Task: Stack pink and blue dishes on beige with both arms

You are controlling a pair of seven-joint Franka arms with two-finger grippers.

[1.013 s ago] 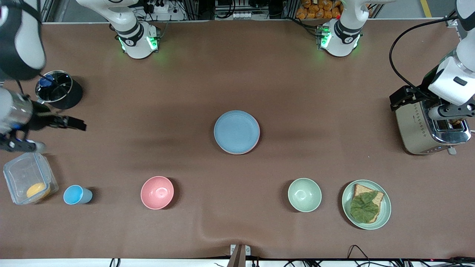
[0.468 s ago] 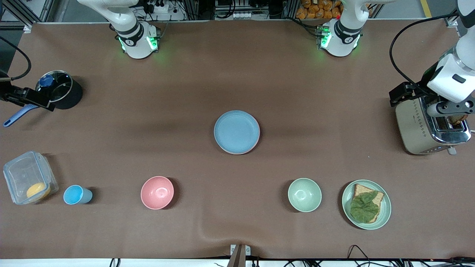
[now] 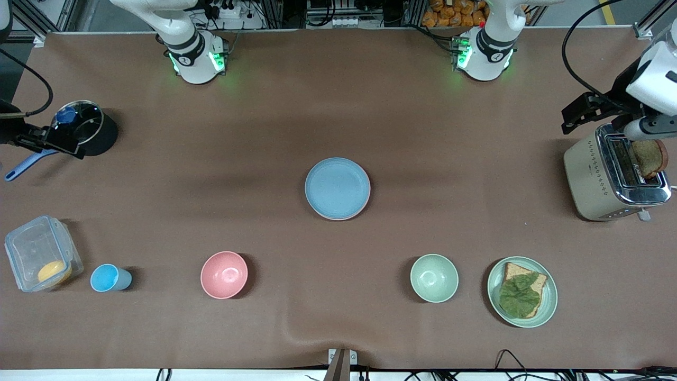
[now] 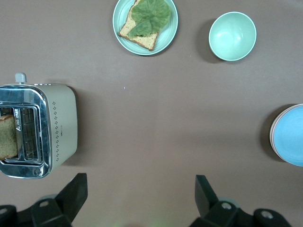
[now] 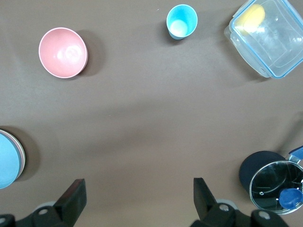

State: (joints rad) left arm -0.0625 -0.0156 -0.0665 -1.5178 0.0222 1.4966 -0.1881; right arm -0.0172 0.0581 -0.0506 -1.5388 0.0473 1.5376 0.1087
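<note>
The light blue plate (image 3: 337, 186) lies at the middle of the table, topping a stack. A pale pink plate rim (image 3: 350, 216) peeks out under it; that rim also shows under the blue plate (image 4: 289, 137) in the left wrist view. No beige plate is visible; anything below the pink one is hidden. My left gripper (image 3: 581, 112) (image 4: 140, 182) hangs open and empty, high over the left arm's end by the toaster. High over the right arm's end, by the pot, my right gripper (image 3: 50, 143) (image 5: 138, 184) is open and empty too.
A toaster (image 3: 592, 180) holds a toast slice (image 3: 649, 157). Nearer the front camera stand a green plate (image 3: 550, 304) with a sandwich, a green bowl (image 3: 434, 278), a pink bowl (image 3: 224, 274), a blue cup (image 3: 108, 278) and a clear container (image 3: 39, 254). A lidded black pot (image 3: 84, 127) sits by the right gripper.
Both arms have pulled away from the middle. The right gripper rose a little higher by the pot. The left gripper rose off the toaster. The plate stack stayed still.
</note>
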